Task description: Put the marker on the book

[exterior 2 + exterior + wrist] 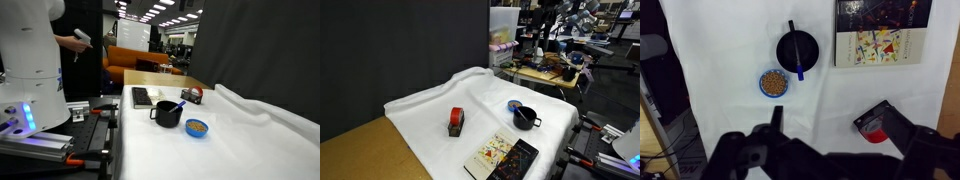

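The marker (800,70), a slim blue stick, stands tilted inside the black mug (797,50), its tip over the rim; it also shows in an exterior view (181,103). The book (883,35), cream cover with coloured pictures and a black part alongside, lies flat on the white cloth to the right of the mug, and shows in both exterior views (500,155) (145,97). My gripper (835,120) is open and empty, high above the cloth, well short of the mug. It shows at the top of the exterior views.
A small blue bowl (773,82) of brown bits sits beside the mug (526,118). A red-and-black tape dispenser (876,124) lies near my right finger. The white cloth (430,105) covers the table; the robot base (25,70) stands at one end.
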You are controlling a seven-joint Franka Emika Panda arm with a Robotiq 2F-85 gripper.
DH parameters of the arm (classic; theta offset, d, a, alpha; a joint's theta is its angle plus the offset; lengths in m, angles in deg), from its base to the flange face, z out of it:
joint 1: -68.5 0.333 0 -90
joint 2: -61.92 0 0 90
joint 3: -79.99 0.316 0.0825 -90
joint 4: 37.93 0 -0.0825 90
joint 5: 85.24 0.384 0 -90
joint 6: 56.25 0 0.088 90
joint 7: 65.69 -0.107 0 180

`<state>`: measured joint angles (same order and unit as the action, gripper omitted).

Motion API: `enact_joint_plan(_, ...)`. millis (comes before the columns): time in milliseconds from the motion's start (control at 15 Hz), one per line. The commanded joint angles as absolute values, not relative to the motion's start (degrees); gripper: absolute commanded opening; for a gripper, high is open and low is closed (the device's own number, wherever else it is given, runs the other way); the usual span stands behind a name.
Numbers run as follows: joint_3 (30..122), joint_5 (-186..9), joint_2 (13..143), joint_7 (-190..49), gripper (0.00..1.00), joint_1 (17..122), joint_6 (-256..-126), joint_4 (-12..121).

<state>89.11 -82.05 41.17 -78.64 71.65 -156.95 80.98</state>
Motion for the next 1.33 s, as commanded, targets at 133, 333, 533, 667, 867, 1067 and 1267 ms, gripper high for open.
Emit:
enact_joint_plan(133, 88.7, -82.2, 41.3, -78.8, 1.0, 72.1, -156.8, 80.8)
enact_joint_plan(333, 88.8, -82.3, 42.4, -78.3, 1.0, 72.2, -159.4, 81.3)
enact_joint_plan(533, 88.8, -82.2, 45.7, -78.4, 1.0, 72.4, -160.2, 81.1)
enact_joint_plan(667, 88.6, -81.7, 48.7, -78.4, 1.0, 72.6, -160.8, 80.7)
enact_joint_plan(867, 88.5, -81.9, 52.4, -78.8, 1.0, 72.7, -161.4, 80.6)
enact_joint_plan(1067, 88.0, -82.0, 54.6, -79.0, 1.0, 72.6, -161.7, 81.9)
enact_joint_plan(1267, 87.7, -82.2, 55.3, -78.7, 1.0, 72.8, -161.2, 82.0)
